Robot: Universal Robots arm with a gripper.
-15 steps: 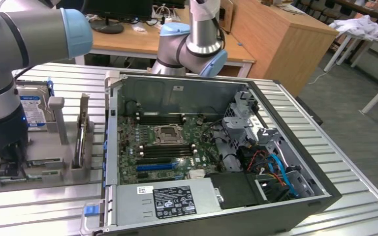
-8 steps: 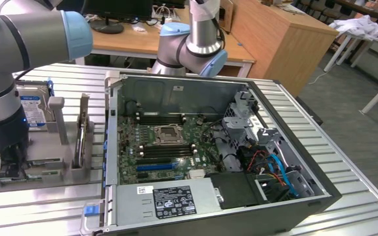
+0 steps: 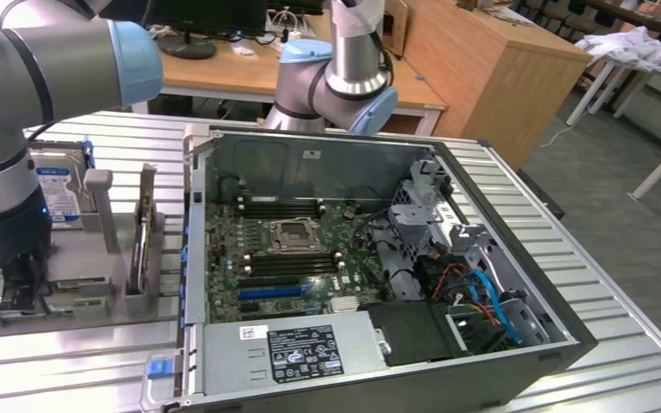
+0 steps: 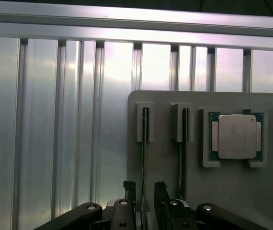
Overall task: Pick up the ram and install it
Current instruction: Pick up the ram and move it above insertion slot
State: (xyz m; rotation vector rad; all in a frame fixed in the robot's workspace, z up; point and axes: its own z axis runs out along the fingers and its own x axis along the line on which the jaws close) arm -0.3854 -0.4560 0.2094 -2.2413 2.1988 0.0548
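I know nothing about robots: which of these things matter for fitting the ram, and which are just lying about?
Part of the job: the ram, on edge in its holder; the end effector, open astride it; the memory slots in the open computer case.
Just lying about: processor chip; hard drive; power supply; the second stick alongside.

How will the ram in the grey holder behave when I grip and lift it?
The ram stands on its thin edge in the slotted grey holder, so it probably lifts straight out but may bind if tilted. It looks like a thin board: likely light and stiff, yet fragile against sideways force. The open gripper appears to straddle it.
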